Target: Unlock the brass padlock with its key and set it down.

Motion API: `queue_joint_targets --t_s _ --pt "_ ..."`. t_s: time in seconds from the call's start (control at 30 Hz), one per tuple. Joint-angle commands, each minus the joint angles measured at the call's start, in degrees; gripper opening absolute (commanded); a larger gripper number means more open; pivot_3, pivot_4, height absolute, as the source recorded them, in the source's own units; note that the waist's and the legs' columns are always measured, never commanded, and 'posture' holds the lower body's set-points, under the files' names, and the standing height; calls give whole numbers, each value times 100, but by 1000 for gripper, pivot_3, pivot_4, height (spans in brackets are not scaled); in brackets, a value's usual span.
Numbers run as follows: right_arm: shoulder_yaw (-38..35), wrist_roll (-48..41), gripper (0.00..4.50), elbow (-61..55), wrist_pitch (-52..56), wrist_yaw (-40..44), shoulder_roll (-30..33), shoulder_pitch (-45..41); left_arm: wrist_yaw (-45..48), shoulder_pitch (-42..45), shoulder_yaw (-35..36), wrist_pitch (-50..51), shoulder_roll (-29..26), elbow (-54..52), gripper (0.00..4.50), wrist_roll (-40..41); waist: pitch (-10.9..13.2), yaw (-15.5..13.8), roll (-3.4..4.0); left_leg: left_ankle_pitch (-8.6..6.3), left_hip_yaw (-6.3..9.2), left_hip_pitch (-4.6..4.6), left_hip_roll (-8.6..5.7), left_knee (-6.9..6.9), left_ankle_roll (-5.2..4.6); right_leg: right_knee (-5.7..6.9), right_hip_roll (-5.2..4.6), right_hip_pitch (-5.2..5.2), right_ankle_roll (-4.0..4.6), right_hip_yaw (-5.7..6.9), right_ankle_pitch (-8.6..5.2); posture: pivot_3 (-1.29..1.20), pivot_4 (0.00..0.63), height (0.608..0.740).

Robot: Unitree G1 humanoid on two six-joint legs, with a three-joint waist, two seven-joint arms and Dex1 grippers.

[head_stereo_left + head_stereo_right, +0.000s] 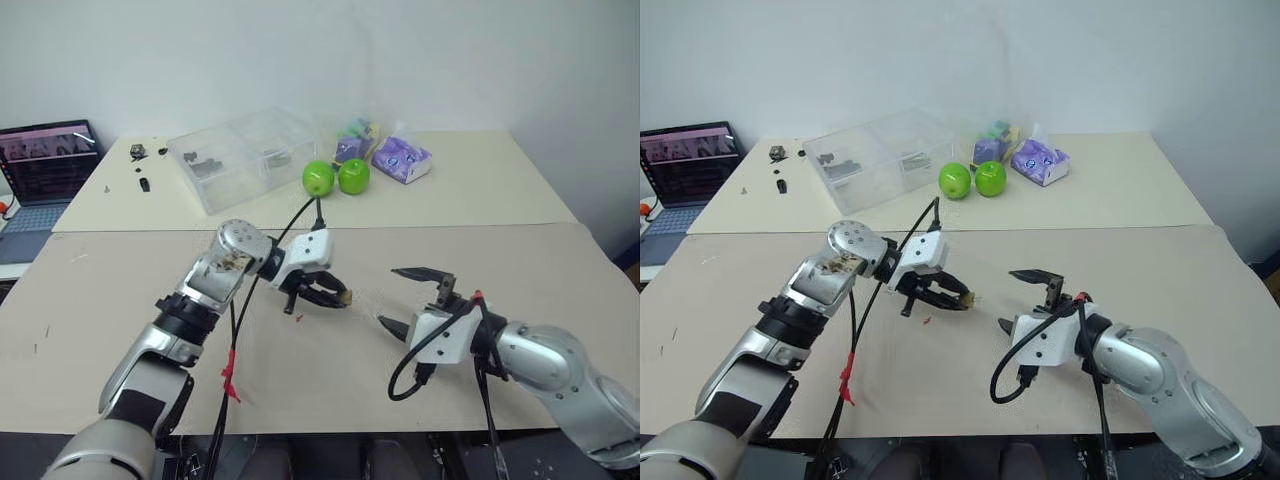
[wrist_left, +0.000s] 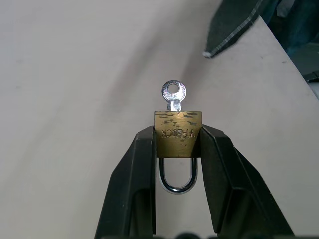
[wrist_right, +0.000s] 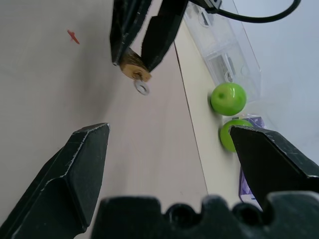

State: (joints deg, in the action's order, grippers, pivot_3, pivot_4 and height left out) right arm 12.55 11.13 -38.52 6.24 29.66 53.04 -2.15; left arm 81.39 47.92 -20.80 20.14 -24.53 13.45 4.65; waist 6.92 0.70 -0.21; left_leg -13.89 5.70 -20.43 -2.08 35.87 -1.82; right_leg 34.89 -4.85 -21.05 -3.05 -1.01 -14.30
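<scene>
My left gripper [image 1: 340, 296] is shut on the brass padlock [image 2: 178, 133], holding it above the beige table. Its two black fingers [image 2: 137, 164] pinch the gold body from both sides, and the silvery shackle loop hangs back between them. The key [image 2: 174, 94] sticks out of the padlock's far end, its round silver head free. From the right wrist, the padlock [image 3: 132, 67] and the key [image 3: 142, 88] show ahead of my right gripper [image 1: 408, 298]. That gripper stands wide open a short way to the right of the padlock, with nothing between its fingers.
Two green apples [image 1: 336, 177] sit at the back, beside a clear plastic box [image 1: 245, 155] and purple packets [image 1: 400, 158]. A laptop [image 1: 45, 175] stands at the far left. A tiny red speck [image 1: 926, 321] lies on the table under the left gripper.
</scene>
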Motion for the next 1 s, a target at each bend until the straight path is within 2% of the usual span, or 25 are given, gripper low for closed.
queue_joint_targets --t_s 0.03,0.3,0.4,0.47,0.63,0.77,1.0 --pt "-2 338 4500 58 -291 42 -192 -191 -172 257 -86 178 0 -44 765 -114 0 1 0 0 0 0 0 0 0 0 0 0 0 0 0 0 150 740" --pt "42 841 4500 564 -816 55 -620 -586 -43 465 -308 202 -101 -99 765 -225 0 15 0 0 1 8 4 -1 0 6 7 -1 2 -1 -1 0 150 740" --pt "22 912 3807 673 -900 97 -719 -635 -39 490 -315 250 -101 -86 765 -213 0 12 1 0 2 8 5 -2 0 8 8 0 3 0 -1 0 150 740" --pt "-4 1076 3158 767 -1022 50 -759 -661 -32 520 -323 313 -84 -99 765 -194 0 12 1 0 1 7 5 -2 0 7 7 0 3 -1 -1 0 150 740" --pt "-32 1099 3158 826 -1129 93 -943 -653 -35 595 -321 441 -21 -120 765 -157 0 11 1 0 2 6 4 -2 0 7 7 -1 3 -1 -1 0 150 740" --pt "-46 1214 2061 879 -1156 70 -1050 -622 -57 680 -290 499 41 -100 765 -141 0 11 1 0 2 7 4 -1 0 9 7 0 3 -1 -1 0 150 740" --pt "-142 1253 2061 892 -1209 102 -1129 -534 -103 968 -189 515 112 53 765 -92 0 11 1 0 2 7 3 -2 0 8 7 0 3 -1 -1 0 150 740"
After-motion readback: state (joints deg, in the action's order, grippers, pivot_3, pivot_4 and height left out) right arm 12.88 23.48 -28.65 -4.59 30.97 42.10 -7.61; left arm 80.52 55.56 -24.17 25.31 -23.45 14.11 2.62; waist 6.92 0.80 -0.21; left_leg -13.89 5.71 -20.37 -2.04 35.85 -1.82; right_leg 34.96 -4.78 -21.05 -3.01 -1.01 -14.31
